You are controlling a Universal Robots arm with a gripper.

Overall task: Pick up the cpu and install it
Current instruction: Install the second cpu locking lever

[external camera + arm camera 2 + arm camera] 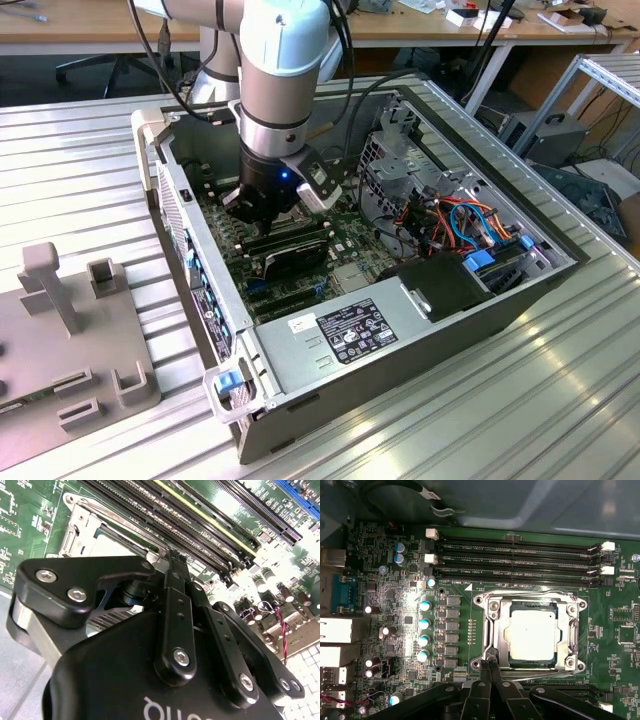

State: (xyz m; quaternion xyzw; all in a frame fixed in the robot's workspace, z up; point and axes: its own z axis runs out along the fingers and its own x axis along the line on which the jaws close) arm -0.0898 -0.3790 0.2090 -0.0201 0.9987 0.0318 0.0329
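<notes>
So my gripper (490,661) has its fingers pinched together empty beside the cpu (532,633), which sits in its socket (492,630) inside the case (400,340) on a ribbed metal table (520,400).

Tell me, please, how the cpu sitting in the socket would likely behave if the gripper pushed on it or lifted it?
The cpu is a thin flat square, so it probably feels stiff and light and cannot roll. Its smooth metal top reflects the light, so the fingers might slip on it. It lies inside the socket frame, so a sideways push would likely jam it against the frame instead of sliding it.
</notes>
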